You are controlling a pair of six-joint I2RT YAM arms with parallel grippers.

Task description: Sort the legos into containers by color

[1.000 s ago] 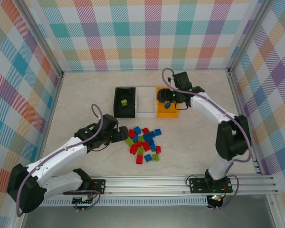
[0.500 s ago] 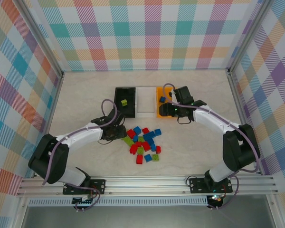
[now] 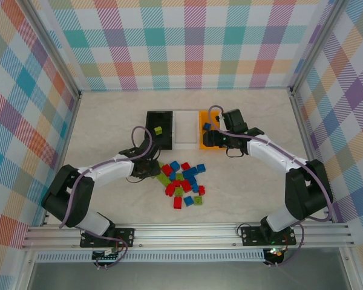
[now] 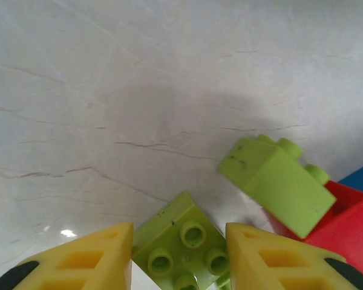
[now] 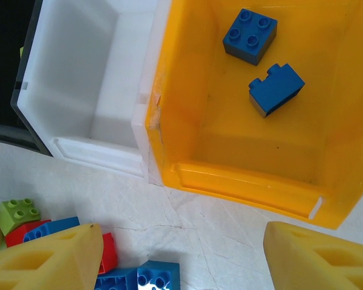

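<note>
A: The lime brick (image 4: 183,249) at lower centre?
B: Smooth plastic, slightly scuffed. The orange bin (image 5: 180,112) is glossy plastic, scratched at its corner.
A: And the tabletop (image 4: 109,90)?
B: Marble-veined, faintly shiny.

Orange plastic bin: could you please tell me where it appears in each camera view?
Top external: the orange plastic bin sits just right of centre, at the right end of its row.
Right wrist: it takes the upper right.
Shared landmark: the white plastic bin next to it, on its left.

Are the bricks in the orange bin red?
No, the two bricks lying in the orange bin are both blue.
</note>
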